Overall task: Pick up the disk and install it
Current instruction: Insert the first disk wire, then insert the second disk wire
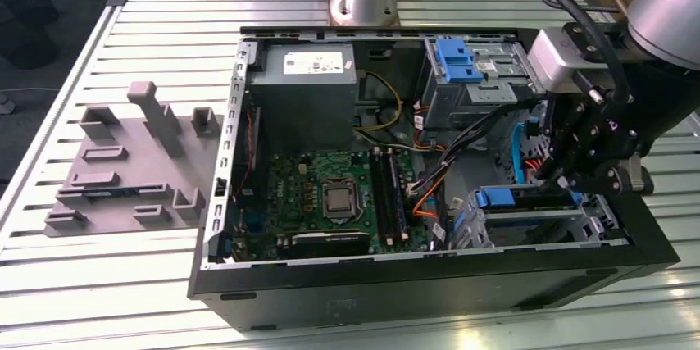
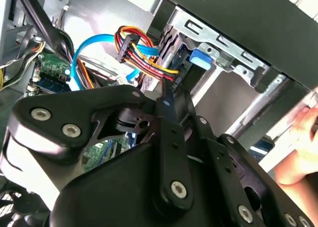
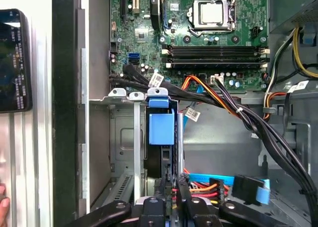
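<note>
**A:** What are you standing over?

**B:** A table of pale slatted metal rails [image 1: 460, 18], with a dark floor beyond its far edge. On it lies an open black computer tower case [image 1: 438, 284]. Beside the case, toward the exterior view's left, sits a grey plastic fixture plate with upright pegs [image 1: 126, 161]. Inside the case I see the green motherboard [image 1: 328, 194] and, beyond it, a grey power supply box with a white label [image 1: 304, 88]. Someone's hand [image 2: 300, 152] shows just outside the case wall in the second wrist view.

**A:** And the disk?

**B:** The thin disk in its blue plastic bracket [image 3: 161, 137] stands on edge in the grey metal drive cage [image 3: 124, 137] at the case's near corner, its blue tab by the cage's rim. A bundle of orange, red and yellow wires [image 2: 144, 50] runs close beside it.

**A:** Your black gripper [image 3: 171, 199]?

**B:** Its fingers are part open at the disk's top edge, not holding it, inside the case.
</note>
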`<state>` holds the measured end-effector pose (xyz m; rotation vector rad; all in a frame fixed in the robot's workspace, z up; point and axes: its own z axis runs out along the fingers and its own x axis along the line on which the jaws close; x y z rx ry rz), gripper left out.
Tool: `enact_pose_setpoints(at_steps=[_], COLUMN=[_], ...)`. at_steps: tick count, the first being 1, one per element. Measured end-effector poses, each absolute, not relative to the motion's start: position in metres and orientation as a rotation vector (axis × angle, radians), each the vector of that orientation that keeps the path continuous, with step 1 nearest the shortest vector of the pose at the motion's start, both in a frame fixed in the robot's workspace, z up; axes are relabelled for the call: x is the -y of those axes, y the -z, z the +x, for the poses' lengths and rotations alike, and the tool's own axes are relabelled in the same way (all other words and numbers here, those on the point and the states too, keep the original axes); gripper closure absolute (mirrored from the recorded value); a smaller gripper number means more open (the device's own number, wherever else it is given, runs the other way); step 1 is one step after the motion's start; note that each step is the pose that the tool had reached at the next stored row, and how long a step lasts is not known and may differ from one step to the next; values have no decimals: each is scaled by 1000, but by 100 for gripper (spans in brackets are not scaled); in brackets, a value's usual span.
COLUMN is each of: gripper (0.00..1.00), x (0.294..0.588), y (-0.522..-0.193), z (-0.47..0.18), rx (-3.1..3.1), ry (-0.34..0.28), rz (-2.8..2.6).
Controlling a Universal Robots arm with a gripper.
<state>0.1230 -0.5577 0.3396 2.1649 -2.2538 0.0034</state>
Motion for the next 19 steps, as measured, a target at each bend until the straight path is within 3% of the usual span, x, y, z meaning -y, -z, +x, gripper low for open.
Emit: enact_pose_setpoints(at_steps=[4, 6, 19], gripper=[78, 89, 89], x=[558, 558, 558], y=[-341, -342, -343], z=[123, 123, 123], rx=[2254, 2254, 2254], ry=[-3, -3, -3], rz=[2165, 2165, 2165])
